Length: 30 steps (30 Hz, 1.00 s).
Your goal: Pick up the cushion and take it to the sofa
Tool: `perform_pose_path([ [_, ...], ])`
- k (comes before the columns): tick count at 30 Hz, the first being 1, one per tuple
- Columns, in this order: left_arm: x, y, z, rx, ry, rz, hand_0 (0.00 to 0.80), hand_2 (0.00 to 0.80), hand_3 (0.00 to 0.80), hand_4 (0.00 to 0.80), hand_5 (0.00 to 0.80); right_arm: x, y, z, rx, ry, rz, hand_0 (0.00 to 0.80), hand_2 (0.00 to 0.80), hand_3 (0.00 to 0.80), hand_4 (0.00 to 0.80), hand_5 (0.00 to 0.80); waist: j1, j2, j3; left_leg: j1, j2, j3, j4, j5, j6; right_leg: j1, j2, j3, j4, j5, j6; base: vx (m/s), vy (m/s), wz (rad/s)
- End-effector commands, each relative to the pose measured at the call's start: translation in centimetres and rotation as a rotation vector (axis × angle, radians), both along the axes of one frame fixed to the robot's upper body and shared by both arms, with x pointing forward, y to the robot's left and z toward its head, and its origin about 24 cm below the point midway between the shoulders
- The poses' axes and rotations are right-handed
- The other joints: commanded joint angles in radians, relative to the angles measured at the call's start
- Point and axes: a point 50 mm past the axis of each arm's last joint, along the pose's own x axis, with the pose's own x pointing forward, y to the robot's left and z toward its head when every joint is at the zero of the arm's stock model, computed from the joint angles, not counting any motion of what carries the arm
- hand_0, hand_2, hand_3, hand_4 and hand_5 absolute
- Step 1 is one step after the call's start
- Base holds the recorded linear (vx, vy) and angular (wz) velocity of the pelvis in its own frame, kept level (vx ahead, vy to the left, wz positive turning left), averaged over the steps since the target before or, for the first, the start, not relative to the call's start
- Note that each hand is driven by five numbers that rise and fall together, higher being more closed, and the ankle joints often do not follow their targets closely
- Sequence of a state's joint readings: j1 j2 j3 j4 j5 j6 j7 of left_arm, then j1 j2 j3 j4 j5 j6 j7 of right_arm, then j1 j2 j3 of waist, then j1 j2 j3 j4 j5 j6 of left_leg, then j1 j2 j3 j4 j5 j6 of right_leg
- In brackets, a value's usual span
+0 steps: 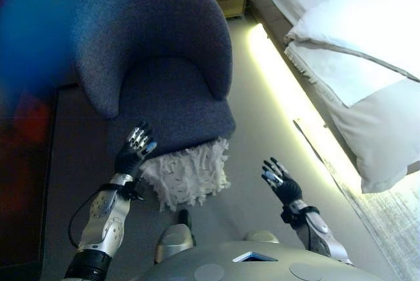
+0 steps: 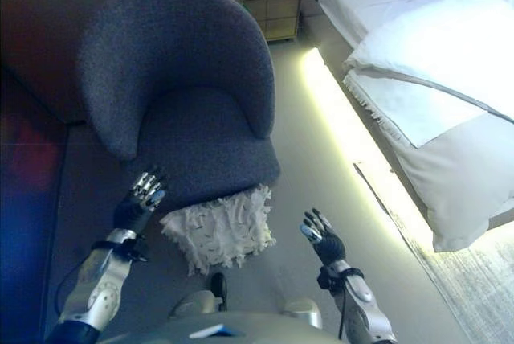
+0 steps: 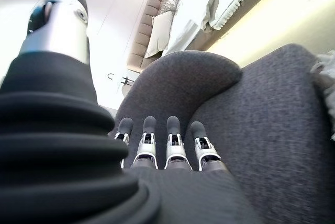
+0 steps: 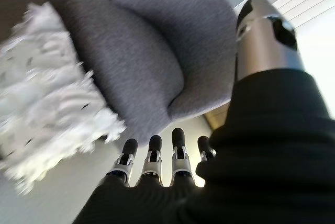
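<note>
— What did the room look like?
— A bedroom with a pale floor [image 1: 262,136]. A bed [image 1: 354,44] with white linen ran along the 2 o'clock side, a lit strip [image 1: 275,77] glowing along its base, and a small wooden nightstand [image 2: 269,2] stood at 12 o'clock.
— And the sofa?
— A dark grey tub armchair [image 1: 157,64] filled the 11 o'clock area, its seat bare.
— Where was the cushion?
— The white shaggy cushion [image 1: 187,172] sat on the floor, leaning against the chair's front edge, near 6 o'clock in the head views.
— Did either hand have it?
— No. The left hand [image 1: 134,153] hovered at the cushion's 9 o'clock side, just beside it, fingers straight and spread, holding nothing. The right hand [image 1: 281,182] was off at the cushion's 3 o'clock, apart from it over the floor, fingers likewise extended and empty.
</note>
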<state>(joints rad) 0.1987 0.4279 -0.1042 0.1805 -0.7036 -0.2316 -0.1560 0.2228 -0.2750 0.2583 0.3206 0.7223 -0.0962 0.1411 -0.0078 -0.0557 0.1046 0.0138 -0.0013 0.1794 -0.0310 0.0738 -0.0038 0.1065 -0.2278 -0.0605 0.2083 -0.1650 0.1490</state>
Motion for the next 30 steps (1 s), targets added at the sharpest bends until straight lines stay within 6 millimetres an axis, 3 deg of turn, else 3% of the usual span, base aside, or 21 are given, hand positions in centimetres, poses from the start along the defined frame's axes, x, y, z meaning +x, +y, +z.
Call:
perform_pose_path([
  [1,0.9,-0.1,1.6,-0.004,-0.089,0.019,0.0,0.0,0.0,0.0,0.0,1.3,0.3,1.1,0.02,-0.07,-0.05,0.0,0.0,0.0,0.0,0.0,0.013,0.003,-0.057,-0.069,0.002,-0.02,0.03,-0.064,0.051,-0.033,-0.015,-0.033,0.168,0.251,-0.008,0.198,0.272,0.04],
  [3,0.9,-0.1,1.9,0.013,-0.1,0.01,0.0,0.0,0.0,0.0,0.0,1.0,0.5,1.2,0.008,-0.081,-0.054,0.0,0.0,0.0,0.0,0.0,0.011,0.012,-0.058,-0.05,-0.024,-0.014,0.034,-0.089,0.08,-0.091,-0.051,-0.03,0.347,0.296,-0.013,0.187,0.311,0.08],
  [5,0.9,0.0,1.7,0.022,-0.088,0.021,0.0,0.0,0.0,0.0,0.0,0.5,0.5,1.2,-0.003,-0.077,-0.066,0.0,0.0,0.0,0.0,0.0,0.002,0.017,-0.051,-0.012,-0.051,-0.035,0.035,-0.117,0.091,-0.171,-0.073,-0.002,0.5,0.307,-0.014,0.235,0.294,0.12],
  [8,0.7,0.9,1.4,0.022,-0.066,0.05,0.0,0.0,0.0,0.0,0.0,-0.5,0.1,0.7,-0.008,-0.051,-0.078,0.0,0.0,0.0,0.0,0.0,-0.016,0.024,-0.044,0.023,-0.061,-0.036,0.031,-0.135,0.098,-0.253,-0.061,0.015,0.575,0.314,-0.024,0.21,0.19,0.14],
  [11,0.3,1.5,1.4,0.03,-0.057,0.072,0.0,0.0,0.0,0.0,0.0,-1.0,-0.5,0.5,0.004,-0.034,-0.094,0.0,0.0,0.0,0.0,0.0,-0.021,0.025,-0.046,0.027,-0.043,-0.017,0.021,-0.126,0.092,-0.257,-0.046,-0.014,0.4,0.341,-0.025,0.126,-0.022,0.08],
  [13,0.1,1.9,1.4,0.036,-0.05,0.089,0.0,0.0,0.0,0.0,0.0,-1.0,-0.7,0.4,0.012,-0.033,-0.102,0.0,0.0,0.0,0.0,0.0,-0.027,0.011,-0.042,0.032,-0.038,0.0,0.025,-0.133,0.079,-0.247,-0.041,-0.029,0.196,0.362,-0.004,0.165,-0.135,0.04],
  [18,0.1,2.1,1.4,0.048,-0.05,0.084,0.0,0.0,0.0,0.0,0.0,-0.5,-1.0,0.5,0.025,-0.038,-0.102,0.0,0.0,0.0,0.0,0.0,-0.037,-0.032,-0.033,0.061,-0.025,0.049,0.04,-0.176,0.053,-0.25,-0.057,-0.062,-0.067,0.434,0.053,0.152,-0.081,-0.05],
  [26,0.0,1.6,0.7,0.038,-0.005,0.064,0.0,0.0,0.0,0.0,0.0,-0.6,-1.3,0.1,0.019,-0.003,-0.125,0.0,0.0,0.0,0.0,0.0,-0.045,-0.057,-0.041,0.103,-0.034,0.004,0.04,-0.21,0.049,-0.257,-0.037,-0.037,-0.209,0.471,0.061,0.199,-0.064,0.17],
  [30,-0.2,1.5,-0.1,0.031,0.041,0.07,0.0,0.0,0.0,0.0,0.0,-1.4,-1.4,-0.3,0.006,0.031,-0.121,0.0,0.0,0.0,0.0,0.0,-0.064,-0.059,-0.04,0.127,-0.038,0.014,0.056,-0.237,0.053,-0.275,-0.018,-0.051,-0.239,0.461,0.06,0.235,-0.072,0.02],
])
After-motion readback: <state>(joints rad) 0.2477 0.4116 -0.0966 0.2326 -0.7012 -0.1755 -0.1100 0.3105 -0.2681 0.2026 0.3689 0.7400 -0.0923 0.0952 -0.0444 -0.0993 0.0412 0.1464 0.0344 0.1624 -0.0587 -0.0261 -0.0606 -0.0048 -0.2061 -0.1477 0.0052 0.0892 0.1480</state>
